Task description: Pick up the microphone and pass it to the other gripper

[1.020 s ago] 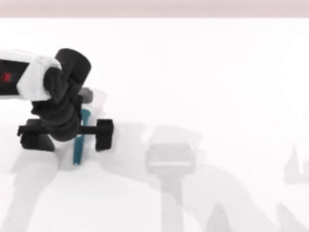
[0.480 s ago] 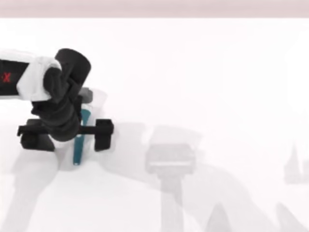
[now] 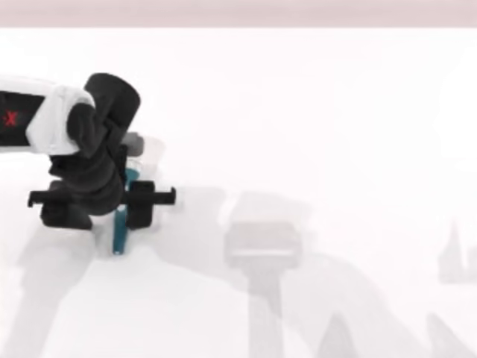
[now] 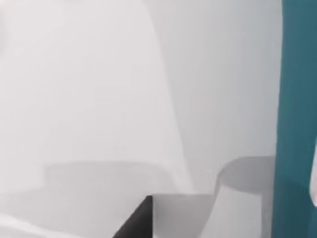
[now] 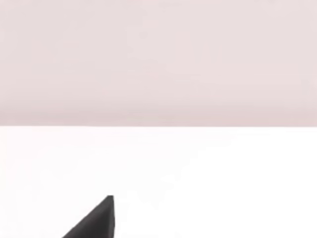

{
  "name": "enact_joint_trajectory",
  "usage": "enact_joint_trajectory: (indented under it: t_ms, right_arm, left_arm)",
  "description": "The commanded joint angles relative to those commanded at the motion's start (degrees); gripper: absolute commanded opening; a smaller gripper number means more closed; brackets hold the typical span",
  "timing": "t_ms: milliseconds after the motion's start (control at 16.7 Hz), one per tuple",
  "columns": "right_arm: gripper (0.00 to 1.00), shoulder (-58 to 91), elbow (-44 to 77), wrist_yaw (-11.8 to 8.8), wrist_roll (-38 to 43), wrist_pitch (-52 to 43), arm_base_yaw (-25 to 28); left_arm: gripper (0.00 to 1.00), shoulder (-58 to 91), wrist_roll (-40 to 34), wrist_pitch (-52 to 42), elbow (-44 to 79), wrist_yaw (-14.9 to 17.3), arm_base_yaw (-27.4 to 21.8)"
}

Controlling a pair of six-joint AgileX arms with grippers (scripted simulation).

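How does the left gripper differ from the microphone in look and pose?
The left gripper is black, the microphone teal with a grey head. The gripper's jaws spread across the table; the microphone lies crosswise between them. Both are at the table's left.

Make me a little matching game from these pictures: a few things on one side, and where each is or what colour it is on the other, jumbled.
Things:
1. microphone handle
2. left gripper
3. table
4. microphone head

Descriptions:
A. white, bare on the top view's right side
B. teal
C. black, fingers on either side of the handle
D. silver-grey, peeking out beside the arm

Pairs: 1-B, 2-C, 3-A, 4-D
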Motion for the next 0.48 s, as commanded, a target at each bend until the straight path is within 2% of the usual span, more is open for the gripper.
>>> enact_joint_trajectory:
  t_ms: [420,480]
  right_arm:
    - [1.0,0.0,0.0,0.0,0.0,0.0,0.0]
    - [1.0,0.0,0.0,0.0,0.0,0.0,0.0]
  left_arm:
    - [0.0,0.0,0.0,0.0,0.0,0.0,0.0]
    - [0.0,-3.82,0.72,-1.99,1.48,-1.05,-0.09]
